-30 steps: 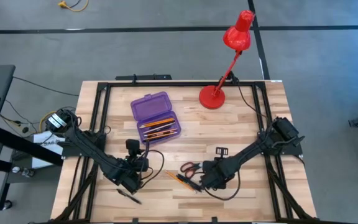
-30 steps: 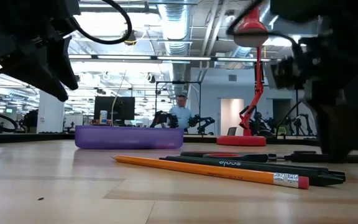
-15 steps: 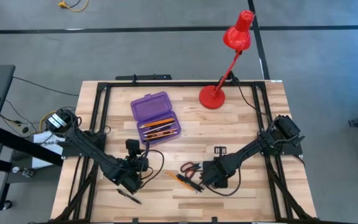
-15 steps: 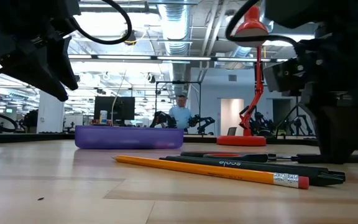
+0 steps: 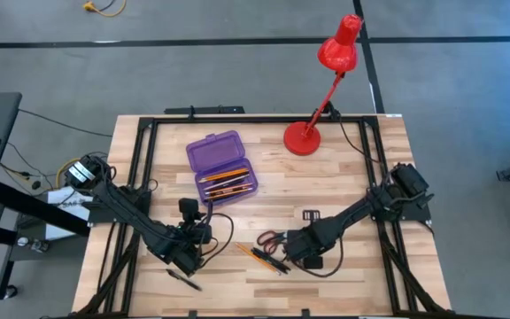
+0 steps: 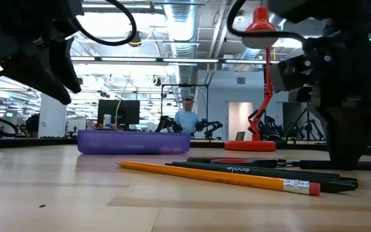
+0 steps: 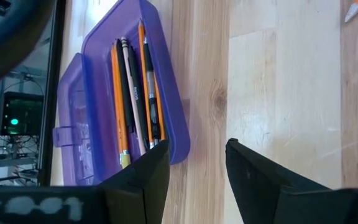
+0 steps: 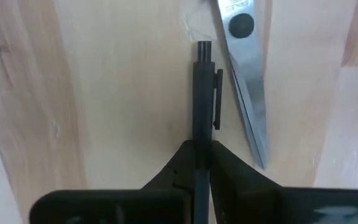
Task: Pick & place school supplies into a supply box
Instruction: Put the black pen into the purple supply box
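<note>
The supply box [image 5: 222, 166], purple and translucent, lies open at the table's far left, with pencils and pens in its tray [image 7: 135, 93]. At the near middle lie an orange pencil [image 6: 218, 175], black pens [image 6: 256, 169] and red-handled scissors [image 5: 270, 239]. My right gripper [image 8: 202, 149] points down there, shut on a black pen [image 8: 202, 87] that lies beside a scissors blade [image 8: 244, 81]. My left gripper [image 7: 194, 180] hangs open over the table, on the near side of the box, with nothing between its fingers. My right gripper pinches the black pen's barrel [image 8: 201, 134] between its two fingers, a little below the clip end. The fingers come from above, pointing down, and lie across the pen. The pen lies flat on the table; the gripper hides its other end.
A red desk lamp [image 5: 306, 137] stands at the far edge, right of the box. Black rails [image 5: 140, 177] frame the table's sides and back. Bare wood lies between the box and the loose supplies. A person [image 6: 187, 119] shows far off in the room.
My right gripper has tipped a little more upright and has shut on the black pen; in the low view its fingers stand narrower than before. The pen, pencil and scissors lie where they were.
</note>
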Available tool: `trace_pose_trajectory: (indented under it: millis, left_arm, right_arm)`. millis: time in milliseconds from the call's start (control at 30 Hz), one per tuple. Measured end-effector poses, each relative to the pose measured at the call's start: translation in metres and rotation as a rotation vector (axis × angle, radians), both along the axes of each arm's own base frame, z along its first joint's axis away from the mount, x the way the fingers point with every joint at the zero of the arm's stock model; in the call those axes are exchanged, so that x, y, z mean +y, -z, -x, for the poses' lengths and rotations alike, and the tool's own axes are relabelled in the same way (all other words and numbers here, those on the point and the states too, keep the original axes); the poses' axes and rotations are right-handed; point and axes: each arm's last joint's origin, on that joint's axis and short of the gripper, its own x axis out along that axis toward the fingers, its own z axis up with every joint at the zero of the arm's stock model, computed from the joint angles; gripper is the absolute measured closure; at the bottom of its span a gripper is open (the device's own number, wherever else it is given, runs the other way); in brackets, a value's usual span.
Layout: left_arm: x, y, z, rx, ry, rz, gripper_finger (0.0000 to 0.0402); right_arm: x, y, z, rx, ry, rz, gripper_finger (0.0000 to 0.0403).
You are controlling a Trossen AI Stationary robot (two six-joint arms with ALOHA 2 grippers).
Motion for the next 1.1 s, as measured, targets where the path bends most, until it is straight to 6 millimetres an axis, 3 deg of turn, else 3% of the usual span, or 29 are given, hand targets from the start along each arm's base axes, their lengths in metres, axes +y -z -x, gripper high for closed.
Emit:
trace_pose_trajectory:
  millis: [500, 767, 1100]
  left_arm:
    - [0.0, -0.001, 0.0, -0.013, 0.003, -0.022, 0.0255]
    - [0.001, -0.001, 0.0, -0.021, 0.002, -0.031, 0.0255]
    - [0.004, -0.001, 0.003, -0.011, -0.036, -0.042, 0.0255]
  right_arm:
    - [0.021, 0.002, 0.013, -0.25, 0.161, 0.282, 0.04]
    - [0.023, -0.001, 0.021, -0.291, 0.186, 0.385, 0.0402]
    - [0.013, -0.026, 0.005, -0.351, 0.111, 0.565, 0.0402]
